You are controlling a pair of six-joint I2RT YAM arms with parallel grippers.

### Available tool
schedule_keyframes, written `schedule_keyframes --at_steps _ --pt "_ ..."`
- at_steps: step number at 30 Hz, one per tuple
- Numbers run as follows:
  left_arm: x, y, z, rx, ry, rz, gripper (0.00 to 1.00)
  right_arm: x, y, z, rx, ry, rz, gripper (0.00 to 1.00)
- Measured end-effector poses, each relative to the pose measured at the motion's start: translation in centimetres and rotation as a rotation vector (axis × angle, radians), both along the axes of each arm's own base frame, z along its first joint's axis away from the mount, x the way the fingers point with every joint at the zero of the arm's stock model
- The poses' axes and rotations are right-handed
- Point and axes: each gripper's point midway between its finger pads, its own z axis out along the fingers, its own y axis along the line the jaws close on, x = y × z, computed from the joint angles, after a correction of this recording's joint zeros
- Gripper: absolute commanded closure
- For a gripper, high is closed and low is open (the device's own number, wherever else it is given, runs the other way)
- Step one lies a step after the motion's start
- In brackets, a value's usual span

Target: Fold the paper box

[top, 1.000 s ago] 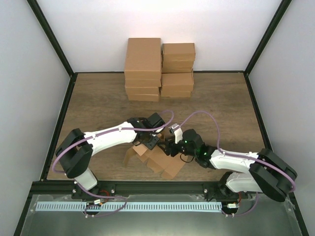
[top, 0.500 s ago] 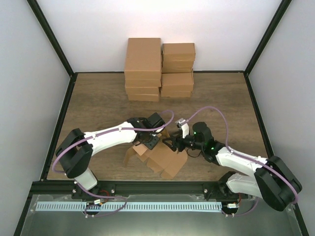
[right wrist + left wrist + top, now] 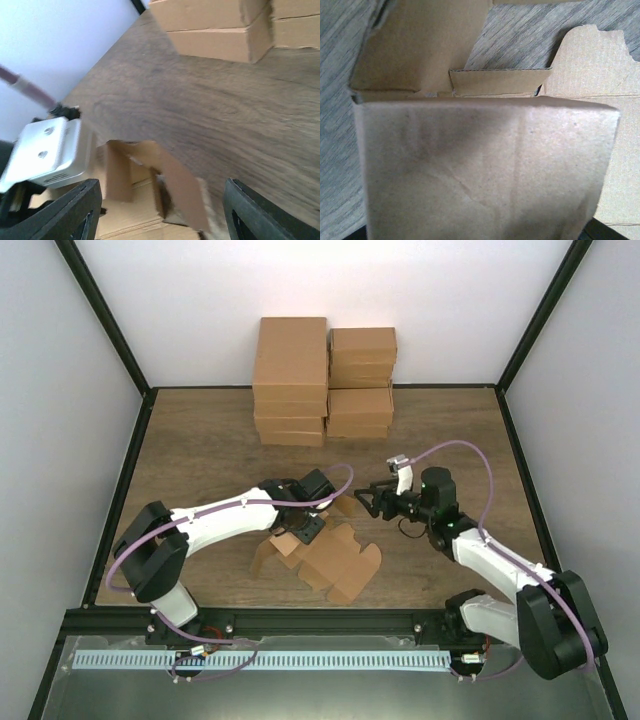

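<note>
1. Looking down from above: the paper box (image 3: 340, 562) half-formed on the wooden table (image 3: 200, 450), near the front edge and between the two arms, with some panels flat and others raised. At its raised left part, the left gripper (image 3: 305, 530), set down onto the cardboard; clamped or loose, not decidable from this height. To the upper right of the box and apart from it, the right gripper (image 3: 368, 498), lifted off the table, jaws parted, nothing grasped. At the back wall, two stacks of larger brown cartons (image 3: 325, 380), well apart from the box.

2. Left wrist: filled by one tan panel of the paper box (image 3: 485, 170), very close to the lens and hiding the fingers, so grasp or release cannot be told. Beyond it, a short folded flap (image 3: 500, 82), an upright side wall at upper left, a flat panel at right and table (image 3: 520, 35) grain behind.

3. Right wrist: dark fingers (image 3: 75, 210) at the two lower corners, wide apart; right gripper (image 3: 161, 205) released and empty. Beneath, the paper box (image 3: 180, 195) with one flap standing up. Just beside it, the white housing (image 3: 47, 150) on the left arm. At the top, cartons (image 3: 215, 25) resting on the table (image 3: 210, 100).
</note>
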Motion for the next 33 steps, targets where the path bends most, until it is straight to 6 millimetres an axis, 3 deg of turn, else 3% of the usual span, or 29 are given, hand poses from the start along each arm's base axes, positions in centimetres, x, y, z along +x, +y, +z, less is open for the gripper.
schedule_keyframes --at_steps 5,13,16,25,29,33 --pt "0.0 0.0 0.0 0.000 0.000 0.000 0.44 1.8 -1.3 -1.3 -0.042 0.014 -0.079 0.35" --pt "0.1 -0.1 0.0 -0.003 -0.003 -0.002 0.44 2.0 -0.1 -6.9 -0.114 0.118 -0.015 0.39" --pt "0.1 -0.1 0.0 -0.004 -0.003 -0.003 0.44 1.7 0.4 -8.0 -0.133 0.130 0.011 0.39" --pt "0.1 -0.1 0.0 -0.005 -0.004 -0.003 0.44 1.4 1.1 -5.8 -0.098 0.057 0.059 0.37" --pt "0.1 -0.1 0.0 -0.005 -0.004 -0.003 0.44 1.4 0.9 -3.6 -0.072 0.010 0.066 0.36" --pt "0.1 -0.1 0.0 -0.005 -0.004 -0.004 0.44 3.1 0.0 -1.1 -0.047 -0.031 0.034 0.35"
